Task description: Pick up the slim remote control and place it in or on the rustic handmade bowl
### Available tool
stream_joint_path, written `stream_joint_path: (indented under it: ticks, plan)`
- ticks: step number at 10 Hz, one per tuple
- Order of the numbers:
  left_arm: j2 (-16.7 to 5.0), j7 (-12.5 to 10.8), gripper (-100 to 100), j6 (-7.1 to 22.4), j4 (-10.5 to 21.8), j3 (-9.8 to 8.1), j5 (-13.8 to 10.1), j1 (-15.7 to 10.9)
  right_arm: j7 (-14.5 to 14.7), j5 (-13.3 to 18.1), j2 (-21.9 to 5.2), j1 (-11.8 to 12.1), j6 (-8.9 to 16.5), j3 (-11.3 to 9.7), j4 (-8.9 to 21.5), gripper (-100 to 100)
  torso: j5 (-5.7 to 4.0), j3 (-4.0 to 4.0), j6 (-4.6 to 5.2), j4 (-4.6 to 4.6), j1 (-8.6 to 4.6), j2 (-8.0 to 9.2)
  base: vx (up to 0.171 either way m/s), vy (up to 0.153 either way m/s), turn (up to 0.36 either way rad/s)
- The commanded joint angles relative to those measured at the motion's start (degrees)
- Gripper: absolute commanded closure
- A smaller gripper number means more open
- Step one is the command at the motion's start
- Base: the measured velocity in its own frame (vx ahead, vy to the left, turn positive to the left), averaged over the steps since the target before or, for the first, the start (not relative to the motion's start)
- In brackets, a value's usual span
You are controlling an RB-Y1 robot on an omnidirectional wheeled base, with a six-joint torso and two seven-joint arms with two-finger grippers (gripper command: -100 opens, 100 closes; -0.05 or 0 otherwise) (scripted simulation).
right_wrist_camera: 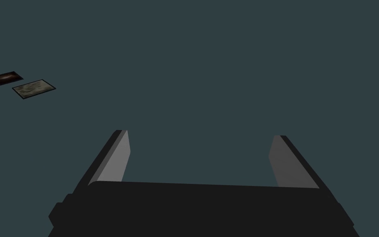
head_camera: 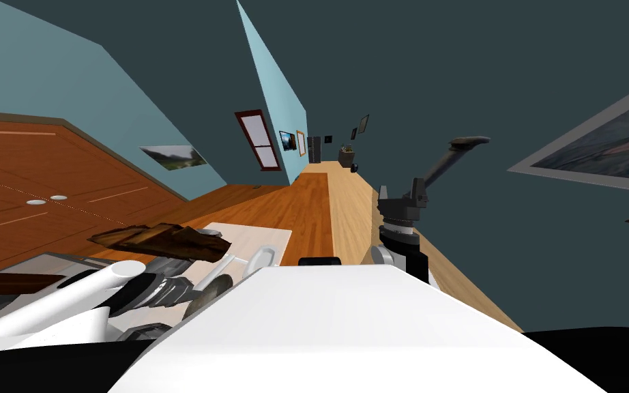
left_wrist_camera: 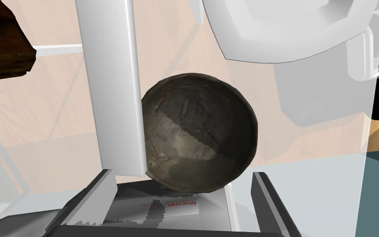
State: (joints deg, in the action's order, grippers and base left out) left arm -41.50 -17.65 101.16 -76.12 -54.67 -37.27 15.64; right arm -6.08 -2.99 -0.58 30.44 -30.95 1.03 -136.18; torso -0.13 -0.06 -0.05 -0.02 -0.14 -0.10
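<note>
Two fingers (left_wrist_camera: 86,197) of the left gripper (left_wrist_camera: 179,175) stand spread, the white remote (left_wrist_camera: 172,205) ahead of the left one. It lies right by the dark bowl (left_wrist_camera: 201,135). It looks light, hard and smooth, so pinch its long sides. Right gripper (right_wrist_camera: 199,134) is spread too.

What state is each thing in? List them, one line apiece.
left claw: open, the remote ahead of its left finger.
right claw: open, empty.
white remote control: lies ahead of the left claw's left finger, not clamped, its long side at the bowl's rim.
dark bowl: mouth facing the left claw, looks empty.
</note>
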Motion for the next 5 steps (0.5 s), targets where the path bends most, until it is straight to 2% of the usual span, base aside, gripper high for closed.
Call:
stream_joint_path:
  ticks: [1,2,5]
  plan:
    - [0.00,0.00,-100,0.00,0.00,0.00,0.00,0.00,0.00,0.00,0.00,0.00,0.00,0.00,0.00,0,0.00,0.00,0.00,0.00,0.00,0.00,0.000,0.000,0.000]
    - [-0.04,-0.03,0,0.21,-0.07,-0.05,-0.03,0.01,0.00,0.00,0.00,0.00,0.00,0.00,0.00,0,0.01,0.00,0.00,0.00,0.02,0.00,0.000,0.000,0.000]
    - [-0.03,-0.02,0,0.19,-0.06,-0.04,-0.02,0.01,0.00,0.00,0.00,0.00,0.00,0.00,0.00,0,0.02,0.00,0.00,0.00,0.05,0.00,0.000,0.000,0.000]
